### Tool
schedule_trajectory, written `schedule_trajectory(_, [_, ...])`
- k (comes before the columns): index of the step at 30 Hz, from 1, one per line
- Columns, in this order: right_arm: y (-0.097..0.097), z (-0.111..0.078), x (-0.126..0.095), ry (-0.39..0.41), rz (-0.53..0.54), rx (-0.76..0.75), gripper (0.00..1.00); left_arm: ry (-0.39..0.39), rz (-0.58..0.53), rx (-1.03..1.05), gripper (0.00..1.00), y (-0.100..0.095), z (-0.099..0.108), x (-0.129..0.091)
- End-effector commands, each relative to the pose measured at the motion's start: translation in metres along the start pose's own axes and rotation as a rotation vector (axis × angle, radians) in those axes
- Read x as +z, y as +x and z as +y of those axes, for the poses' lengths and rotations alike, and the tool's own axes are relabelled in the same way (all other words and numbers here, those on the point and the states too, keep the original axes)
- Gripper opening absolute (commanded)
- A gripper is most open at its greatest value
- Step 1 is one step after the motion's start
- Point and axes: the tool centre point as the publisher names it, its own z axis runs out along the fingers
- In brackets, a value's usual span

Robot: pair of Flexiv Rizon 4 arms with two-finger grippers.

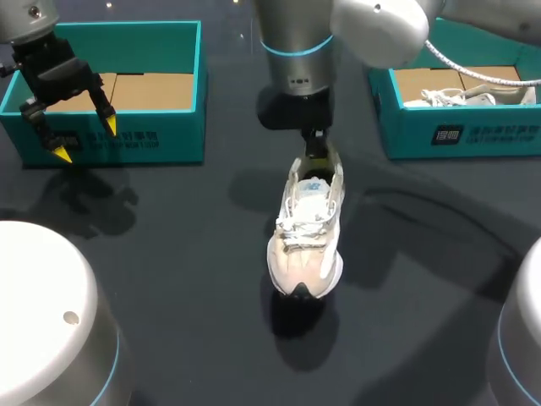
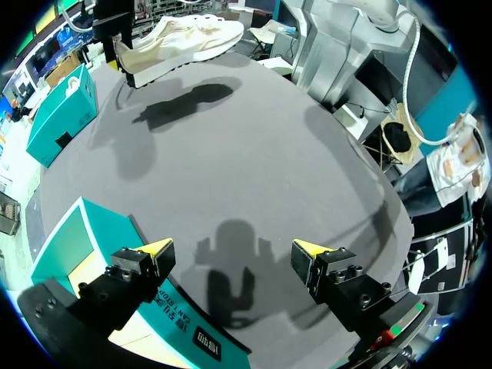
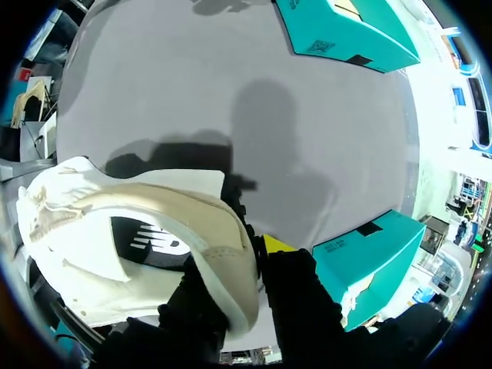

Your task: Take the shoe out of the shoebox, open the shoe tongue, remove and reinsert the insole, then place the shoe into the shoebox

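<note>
shoe being gripped at the heel by the closed right claw; a set-down in the shoebox is being called for; left claw wide open, empty.

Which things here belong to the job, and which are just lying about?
Job: white sneaker, heel pinched by right end effector; empty teal shoebox.
Lying about: second teal shoebox holding another sneaker; left end effector open, holding nothing.
</note>
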Motion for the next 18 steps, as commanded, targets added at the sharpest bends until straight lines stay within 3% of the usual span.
schedule_trajectory(1, [-0.02,-0.007,-0.017,0.034,-0.002,0.012,0.0,-0.001,0.002,0.001,1.0,0.0,0.0,0.0])
schedule_trajectory(3, [-0.032,-0.016,-0.024,0.026,-0.031,0.003,0.0,-0.001,0.002,0.001,1.0,0.0,0.0,0.0])
schedule_trajectory(8, [-0.06,-0.035,-0.041,0.098,-0.063,-0.005,0.0,-0.001,0.002,0.001,1.0,0.0,0.0,0.0])
schedule_trajectory(11, [-0.08,-0.057,-0.056,0.142,-0.099,0.002,0.0,-0.001,0.002,0.001,1.0,0.0,0.0,0.0])
schedule_trajectory(14, [-0.094,-0.075,-0.069,0.123,-0.169,-0.041,0.0,-0.001,0.002,0.001,1.0,0.0,0.0,0.0])
schedule_trajectory(15, [-0.098,-0.079,-0.076,0.063,-0.205,-0.123,0.0,-0.001,0.002,0.001,1.0,0.0,0.0,0.0])
schedule_trajectory(18, [-0.1,-0.083,-0.079,0.038,-0.207,-0.13,0.0,-0.001,0.002,0.001,1.0,0.0,0.0,0.0])
